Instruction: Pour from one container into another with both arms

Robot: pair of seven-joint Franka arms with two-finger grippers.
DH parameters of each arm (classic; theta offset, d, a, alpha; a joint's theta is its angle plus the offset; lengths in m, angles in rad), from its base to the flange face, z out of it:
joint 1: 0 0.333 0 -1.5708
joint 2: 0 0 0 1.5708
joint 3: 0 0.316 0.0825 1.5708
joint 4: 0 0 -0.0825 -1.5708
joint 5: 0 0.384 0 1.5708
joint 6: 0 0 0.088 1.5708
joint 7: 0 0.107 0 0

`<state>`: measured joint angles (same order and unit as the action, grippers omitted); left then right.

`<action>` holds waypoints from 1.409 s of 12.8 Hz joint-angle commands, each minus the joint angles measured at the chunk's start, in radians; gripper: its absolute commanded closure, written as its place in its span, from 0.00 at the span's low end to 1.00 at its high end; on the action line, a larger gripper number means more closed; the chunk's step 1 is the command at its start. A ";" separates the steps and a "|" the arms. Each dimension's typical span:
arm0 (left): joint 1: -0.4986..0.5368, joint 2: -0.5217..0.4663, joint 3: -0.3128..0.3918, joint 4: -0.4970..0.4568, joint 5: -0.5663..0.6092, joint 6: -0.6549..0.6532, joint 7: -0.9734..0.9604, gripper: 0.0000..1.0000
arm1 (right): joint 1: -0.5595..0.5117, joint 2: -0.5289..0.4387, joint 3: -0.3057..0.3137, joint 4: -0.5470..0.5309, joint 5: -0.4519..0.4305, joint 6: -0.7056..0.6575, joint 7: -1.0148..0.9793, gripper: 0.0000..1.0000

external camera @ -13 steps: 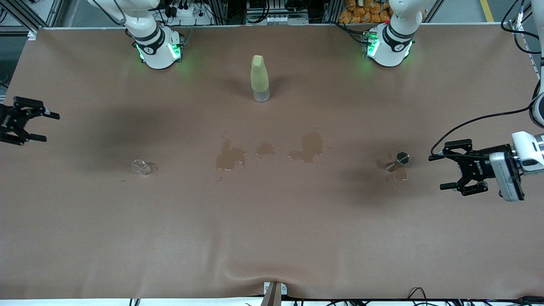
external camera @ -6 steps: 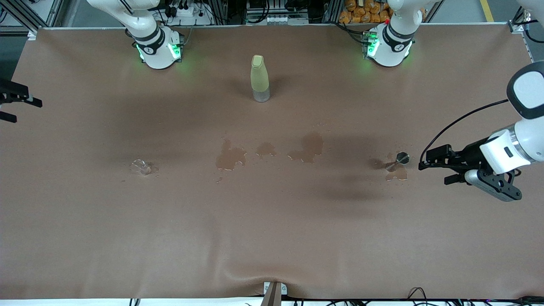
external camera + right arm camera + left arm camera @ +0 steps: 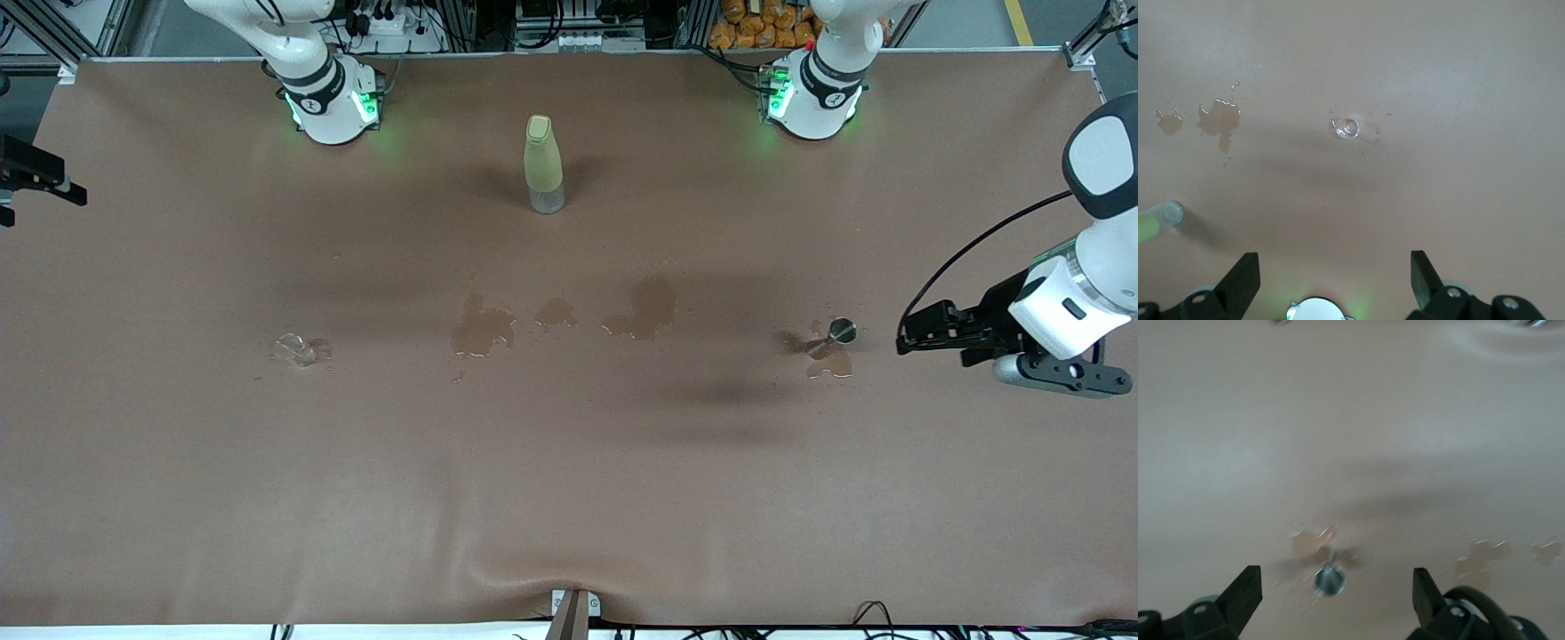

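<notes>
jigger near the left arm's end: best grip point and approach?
Probably the narrow waist of the jigger, below its round rim. It stands upright on the wet brown table, so a level, sideways approach from the left arm's end suits it, fingers either side of the waist. The left tool is open, empty and aimed at it, apart. The right tool, also open, waits at the right arm's end.

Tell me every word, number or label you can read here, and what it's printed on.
None can be read.
Bottle: no label shows.
Jigger and glass cup: no markings show.
Round marks on the two arm bases: too small to read.
Left end effector: no lettering shows.
</notes>
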<state>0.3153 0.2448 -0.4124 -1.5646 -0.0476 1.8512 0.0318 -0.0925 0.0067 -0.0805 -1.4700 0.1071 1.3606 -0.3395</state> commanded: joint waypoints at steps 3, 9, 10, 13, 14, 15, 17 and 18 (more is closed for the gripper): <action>0.008 -0.025 0.007 0.024 0.051 -0.078 -0.055 0.00 | -0.061 -0.005 0.119 0.043 -0.092 -0.026 0.108 0.00; 0.013 -0.065 0.015 0.024 0.058 -0.122 -0.055 0.00 | -0.055 0.003 0.111 -0.028 -0.109 0.076 0.111 0.00; 0.011 -0.068 0.005 0.026 0.058 -0.138 -0.055 0.00 | -0.053 0.003 0.108 -0.035 -0.110 0.092 0.112 0.00; -0.028 -0.105 0.018 0.026 0.045 -0.139 -0.092 0.00 | -0.027 -0.002 0.071 -0.041 -0.110 0.109 0.173 0.00; -0.039 -0.123 0.030 0.024 0.046 -0.139 -0.104 0.00 | -0.027 -0.004 0.073 -0.041 -0.109 0.106 0.219 0.00; -0.071 -0.149 0.053 0.012 0.046 -0.141 -0.108 0.00 | -0.026 -0.004 0.074 -0.041 -0.109 0.107 0.218 0.00; -0.193 -0.166 0.160 0.011 0.041 -0.176 -0.112 0.00 | -0.026 -0.002 0.074 -0.041 -0.107 0.112 0.214 0.00; -0.240 -0.171 0.196 0.017 0.041 -0.184 -0.112 0.00 | -0.024 -0.002 0.073 -0.041 -0.107 0.112 0.214 0.00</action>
<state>0.1677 0.1088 -0.2923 -1.5319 -0.0176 1.6894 -0.0611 -0.1264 0.0187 -0.0036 -1.5000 0.0152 1.4655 -0.1471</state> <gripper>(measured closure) 0.000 0.000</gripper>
